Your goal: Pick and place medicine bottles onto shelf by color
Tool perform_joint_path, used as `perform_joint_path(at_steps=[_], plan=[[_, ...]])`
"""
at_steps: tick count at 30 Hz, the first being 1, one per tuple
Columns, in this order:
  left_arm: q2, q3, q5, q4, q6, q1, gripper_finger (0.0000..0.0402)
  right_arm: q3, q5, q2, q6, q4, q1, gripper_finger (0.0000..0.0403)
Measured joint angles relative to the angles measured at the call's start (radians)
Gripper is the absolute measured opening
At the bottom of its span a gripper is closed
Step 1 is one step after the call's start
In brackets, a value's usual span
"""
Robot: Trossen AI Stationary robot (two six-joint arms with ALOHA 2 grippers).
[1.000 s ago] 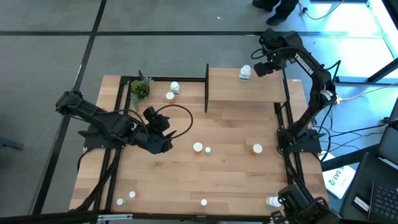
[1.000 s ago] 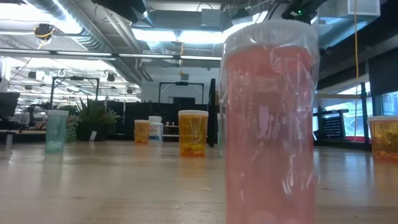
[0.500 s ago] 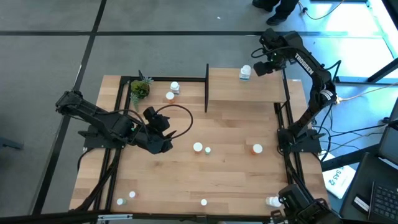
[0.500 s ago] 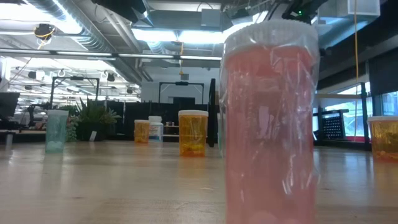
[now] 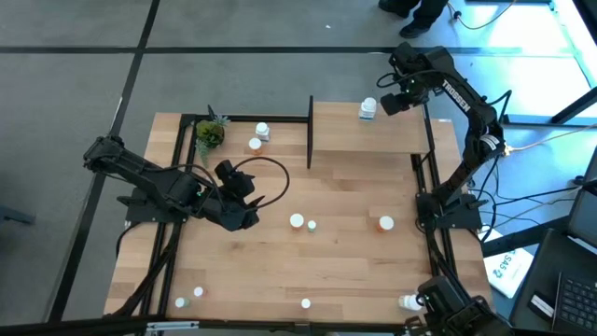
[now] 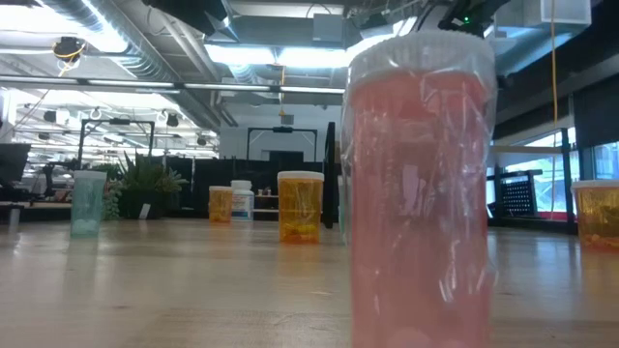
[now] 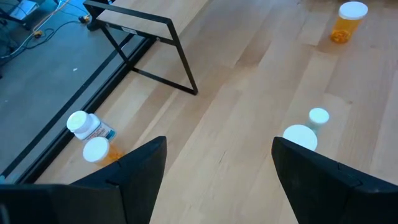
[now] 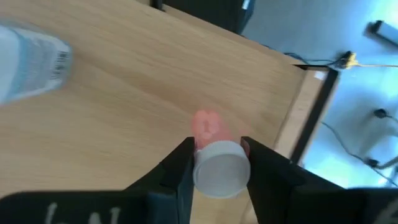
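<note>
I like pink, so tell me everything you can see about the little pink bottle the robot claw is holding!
The pink bottle is tiny, see-through plastic with a round white cap. The right gripper pinches it between both dark fingers, just below the cap. It hangs over the light-wood shelf, near its corner; whether its bottom touches the board cannot be seen.

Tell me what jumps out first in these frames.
The low view is nearly filled by one pinkish-red medicine bottle standing right in front of the camera. From above, the right end effector sits over the raised shelf, shut on a pinkish-red bottle, beside a white bottle already there. The left end effector hovers open over mid-table, with more bottles scattered around.
</note>
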Motion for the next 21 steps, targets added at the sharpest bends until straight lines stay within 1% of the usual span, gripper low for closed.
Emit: perform_joint_path(at_steps=[4, 9, 16, 19, 21], plan=[[0.000, 0.000, 0.000, 0.000, 0.000, 0.000, 0.0286, 0.000, -0.027, 0.001, 0.043, 0.010, -0.003, 0.0122], [0.000, 0.000, 0.000, 0.000, 0.000, 0.000, 0.0286, 0.000, -0.011, 0.001, 0.048, 0.014, -0.004, 0.0122], [0.000, 0.000, 0.000, 0.000, 0.000, 0.000, 0.0286, 0.000, -0.003, 0.001, 0.127, 0.031, -0.005, 0.0122], [0.000, 0.000, 0.000, 0.000, 0.000, 0.000, 0.0286, 0.000, -0.039, 0.001, 0.176, 0.021, -0.006, 0.0122], [0.000, 0.000, 0.000, 0.000, 0.000, 0.000, 0.0286, 0.000, -0.078, 0.001, 0.174, 0.022, -0.010, 0.0122]])
